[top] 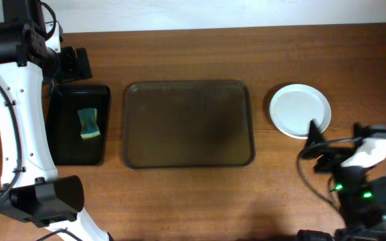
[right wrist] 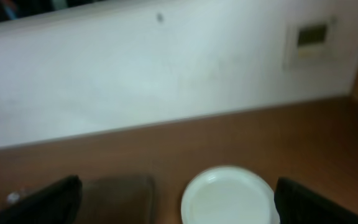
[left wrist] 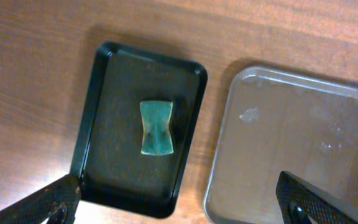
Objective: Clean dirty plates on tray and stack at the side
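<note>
The white plates (top: 300, 110) lie as one pile on the table right of the brown tray (top: 188, 124); I cannot tell how many are in the pile. Nothing lies on the tray. The top plate also shows in the right wrist view (right wrist: 229, 199), with the tray's corner (right wrist: 120, 196) to its left. My right gripper (top: 317, 144) is open and empty just in front of the pile (right wrist: 179, 208). My left gripper (top: 79, 63) is open and empty, high above the right part of the black tray. The brown tray's left part shows there too (left wrist: 291, 143).
A narrow black tray (top: 62, 144) lies left of the brown tray and holds a green sponge (top: 88, 124). Both also show in the left wrist view, the black tray (left wrist: 104, 155) and the sponge (left wrist: 156, 127). A white wall runs behind the table (right wrist: 166, 68).
</note>
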You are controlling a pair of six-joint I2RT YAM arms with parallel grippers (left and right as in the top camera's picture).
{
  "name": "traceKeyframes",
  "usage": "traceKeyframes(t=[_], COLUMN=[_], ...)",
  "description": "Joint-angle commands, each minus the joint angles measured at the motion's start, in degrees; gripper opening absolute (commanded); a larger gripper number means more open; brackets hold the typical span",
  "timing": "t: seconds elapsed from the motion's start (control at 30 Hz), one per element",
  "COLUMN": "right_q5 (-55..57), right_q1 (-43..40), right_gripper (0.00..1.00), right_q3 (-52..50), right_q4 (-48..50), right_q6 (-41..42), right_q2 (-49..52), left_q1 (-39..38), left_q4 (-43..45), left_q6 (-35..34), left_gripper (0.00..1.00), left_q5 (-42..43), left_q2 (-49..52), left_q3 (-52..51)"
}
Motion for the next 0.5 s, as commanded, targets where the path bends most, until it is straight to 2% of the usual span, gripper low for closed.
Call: traceKeyframes(t=[0.0, 0.03, 0.2, 0.47], right_q5=[3.4, 4.1, 3.6, 3.8], right_q1=[4.5, 6.1, 6.7, 6.7], right_gripper=[0.98, 0.98, 0.98, 0.98], right_q3=[-16.4, -22.4, -35.5, -37.7], right_q4=[9.7, 13.7, 22.4, 19.7], right_q6=[-1.1, -1.1, -0.4, -0.5], right_q2=[-9.6, -13.6, -22.4, -23.2], left_q1=[0.0, 0.1, 0.0, 0.0], left_q4=[0.1, 0.1, 0.1, 0.1], left_q6=[0.9, 0.9, 0.9, 0.9], left_gripper=[0.99, 0.99, 0.99, 0.99], left_q5=[-0.2, -0.2, -0.2, -0.2], left_q2=[0.1, 0.1, 0.1, 0.1], left_q3=[0.3, 0.3, 0.3, 0.3])
